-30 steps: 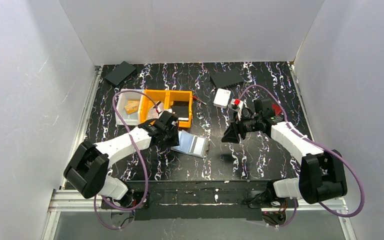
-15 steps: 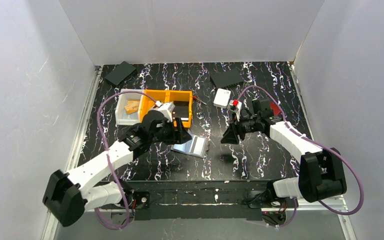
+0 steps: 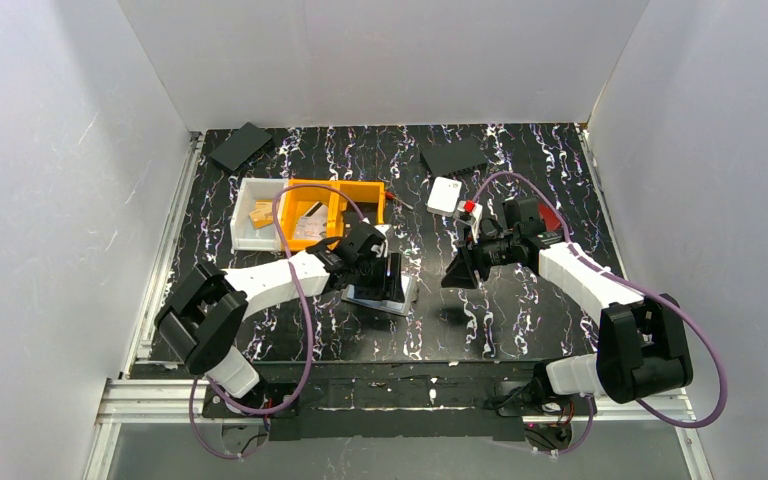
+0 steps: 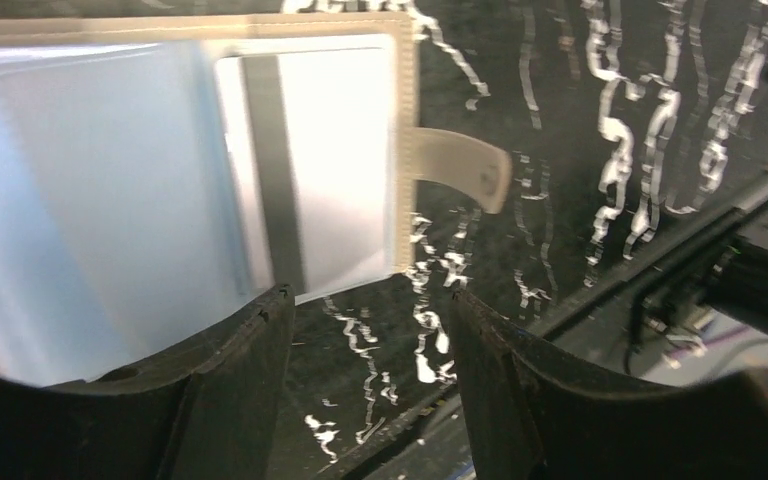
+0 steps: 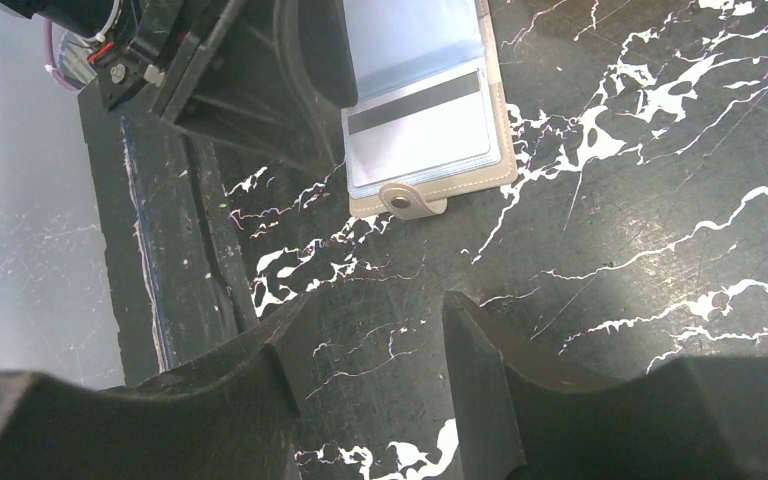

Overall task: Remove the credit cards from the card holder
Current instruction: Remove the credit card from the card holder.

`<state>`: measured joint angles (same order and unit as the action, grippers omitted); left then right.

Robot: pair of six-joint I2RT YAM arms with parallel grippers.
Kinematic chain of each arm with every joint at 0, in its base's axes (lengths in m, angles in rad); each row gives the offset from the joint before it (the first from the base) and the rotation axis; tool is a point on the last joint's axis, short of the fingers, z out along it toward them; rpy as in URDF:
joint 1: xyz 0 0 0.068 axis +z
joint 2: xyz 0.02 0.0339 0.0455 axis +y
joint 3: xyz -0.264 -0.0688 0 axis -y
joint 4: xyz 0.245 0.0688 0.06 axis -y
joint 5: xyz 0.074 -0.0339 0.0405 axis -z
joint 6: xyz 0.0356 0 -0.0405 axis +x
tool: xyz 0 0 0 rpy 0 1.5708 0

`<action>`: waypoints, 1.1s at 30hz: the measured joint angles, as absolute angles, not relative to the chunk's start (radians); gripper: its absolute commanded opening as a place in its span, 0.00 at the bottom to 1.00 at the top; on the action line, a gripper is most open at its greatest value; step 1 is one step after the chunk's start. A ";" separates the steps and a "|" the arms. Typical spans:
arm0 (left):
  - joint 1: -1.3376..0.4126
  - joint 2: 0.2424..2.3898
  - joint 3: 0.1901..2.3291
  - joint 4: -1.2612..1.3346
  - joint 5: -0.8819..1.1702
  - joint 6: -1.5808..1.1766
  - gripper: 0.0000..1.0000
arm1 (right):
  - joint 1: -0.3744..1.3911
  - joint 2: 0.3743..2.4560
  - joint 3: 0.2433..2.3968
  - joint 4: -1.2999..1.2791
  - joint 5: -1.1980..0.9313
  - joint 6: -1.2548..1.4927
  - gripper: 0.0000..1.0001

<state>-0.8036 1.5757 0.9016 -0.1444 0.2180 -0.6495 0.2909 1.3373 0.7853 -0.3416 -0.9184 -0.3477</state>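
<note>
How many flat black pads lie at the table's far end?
2: one pad near the far left corner, the other right of centre, behind the white case. More may be hidden.

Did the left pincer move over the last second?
Yes. The left pincer went right and slightly toward the arm bases, away from the near wall of the orange bin, and now sits over the open card holder.

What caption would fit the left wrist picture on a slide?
Open left gripper hovering over the unfolded card holder, a striped credit card showing inside, on the marbled table.
</note>
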 measured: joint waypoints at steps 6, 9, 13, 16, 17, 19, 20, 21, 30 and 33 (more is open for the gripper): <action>-0.802 1.577 0.907 -0.209 0.093 -0.628 0.56 | 0.292 1.343 0.785 -0.342 -0.918 -0.347 0.57; -0.801 1.590 0.930 -0.224 0.078 -0.615 0.53 | 0.297 1.348 0.785 -0.342 -0.918 -0.347 0.57; -0.801 1.618 0.945 -0.214 0.081 -0.605 0.48 | 0.300 1.349 0.785 -0.342 -0.919 -0.346 0.57; -0.801 1.645 0.951 -0.208 0.086 -0.603 0.48 | 0.307 1.353 0.785 -0.340 -0.921 -0.343 0.57; -0.801 1.654 0.953 -0.209 0.086 -0.603 0.49 | 0.311 1.356 0.785 -0.339 -0.924 -0.340 0.57; -0.801 1.668 0.960 -0.212 0.085 -0.603 0.50 | 0.316 1.362 0.785 -0.336 -0.930 -0.334 0.57; -0.801 1.673 0.965 -0.215 0.084 -0.603 0.49 | 0.319 1.365 0.785 -0.332 -0.937 -0.322 0.57; -0.801 1.674 0.966 -0.215 0.082 -0.603 0.49 | 0.322 1.366 0.785 -0.326 -0.945 -0.313 0.57; -0.801 1.685 0.952 -0.163 0.111 -0.651 0.31 | 0.332 1.376 0.708 -0.093 -1.005 -0.064 0.43; -0.801 1.681 0.905 -0.091 0.125 -0.703 0.31 | 0.342 1.404 0.685 -0.008 -1.001 0.048 0.41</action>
<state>-0.8005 1.6810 0.9051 -0.0914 0.1246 -0.7033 0.3416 1.4040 0.6849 -0.0082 -1.0012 0.0479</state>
